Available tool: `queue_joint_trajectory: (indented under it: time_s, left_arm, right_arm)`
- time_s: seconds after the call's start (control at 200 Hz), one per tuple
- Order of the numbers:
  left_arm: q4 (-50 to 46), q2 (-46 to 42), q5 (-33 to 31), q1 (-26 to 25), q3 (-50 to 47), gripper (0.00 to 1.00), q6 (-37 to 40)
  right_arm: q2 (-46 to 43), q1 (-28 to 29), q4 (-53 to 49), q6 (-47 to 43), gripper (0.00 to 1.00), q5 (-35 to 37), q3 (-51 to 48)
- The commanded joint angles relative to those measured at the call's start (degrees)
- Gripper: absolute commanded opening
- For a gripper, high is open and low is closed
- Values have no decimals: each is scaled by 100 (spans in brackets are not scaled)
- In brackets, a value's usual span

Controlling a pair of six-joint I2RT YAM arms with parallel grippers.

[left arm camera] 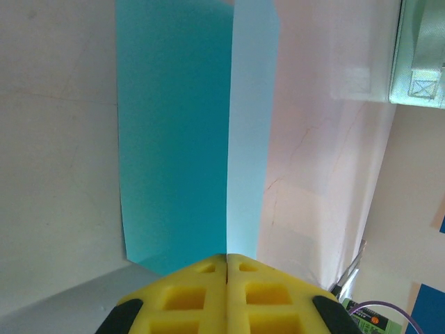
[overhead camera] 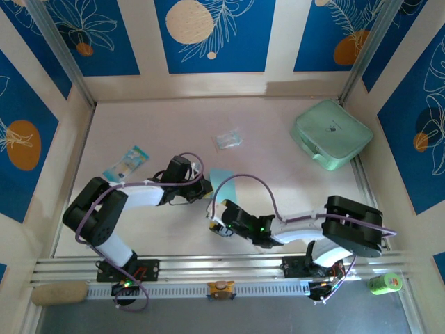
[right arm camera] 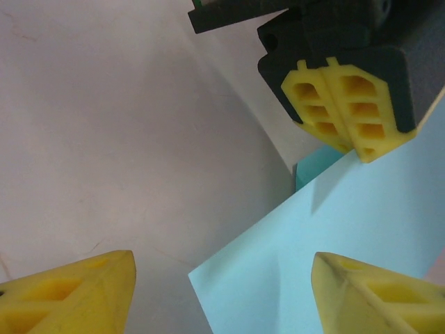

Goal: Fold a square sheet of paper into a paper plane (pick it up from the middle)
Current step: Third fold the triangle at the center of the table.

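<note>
The square sheet of paper (overhead camera: 222, 180) is light blue and lies near the table's middle, folded along a long crease (left arm camera: 230, 139). Its darker half (left arm camera: 174, 139) lies left of the crease and its paler half (left arm camera: 254, 125) right of it. My left gripper (left arm camera: 227, 256) is shut on the sheet's near edge, right on the crease. In the top view it (overhead camera: 205, 188) sits at the sheet's left side. My right gripper (right arm camera: 222, 256) is open, its yellow fingertips (right arm camera: 104, 278) straddling a corner of the sheet (right arm camera: 327, 229) without touching it. It (overhead camera: 215, 221) hovers just in front of the sheet.
A mint-green case (overhead camera: 331, 133) stands at the back right. A clear crumpled wrapper (overhead camera: 227, 139) lies behind the sheet, and a blue-and-white packet (overhead camera: 126, 162) lies at the left. A green can (overhead camera: 384, 282) and a beige roll (overhead camera: 59, 293) rest by the front rail.
</note>
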Motion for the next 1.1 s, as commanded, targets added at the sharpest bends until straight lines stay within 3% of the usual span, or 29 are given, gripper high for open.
queue_joint_trajectory:
  time_s: [0.0,0.3,0.47,1.095]
  left_arm:
    - [-83,-10,-8,36,152,1,14]
    - [-61,-12,-50,32,81,1,-11]
    - [-66,13,-61,32,95,1,-9]
    - [-75,29,-109,30,96,1,-28]
  right_arm:
    - [187,117,412,-266,65,684,151]
    - [81,223,295,-44,36,926,-4]
    - [-135,215,114,181,26,828,-94]
    - [-369,123,-14,516,9,633,-173]
